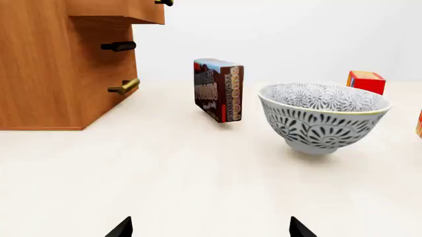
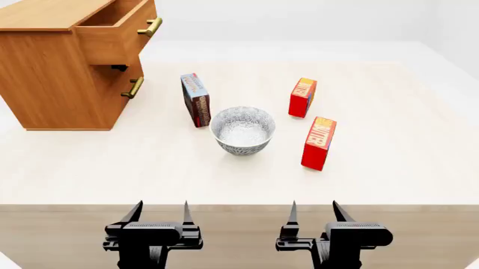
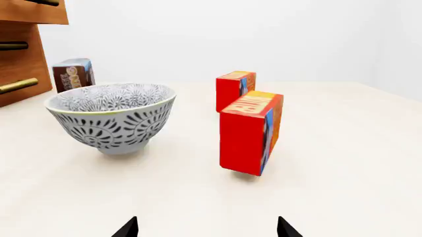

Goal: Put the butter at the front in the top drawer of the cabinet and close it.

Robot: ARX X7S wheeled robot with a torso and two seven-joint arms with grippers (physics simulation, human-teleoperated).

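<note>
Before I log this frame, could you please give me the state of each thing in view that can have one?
top drawer: pulled open, nothing visible inside
lower drawer: closed
front butter: upright on the table, untouched
rear butter: upright, untouched
pudding box: standing on edge
bowl: upright, empty
left gripper: fingers open, holding nothing
right gripper: fingers open, holding nothing

Bright, even, diffuse light fills all three sharp renders, with only faint soft shadows beneath objects, no glare, blur or edge distortion.
</note>
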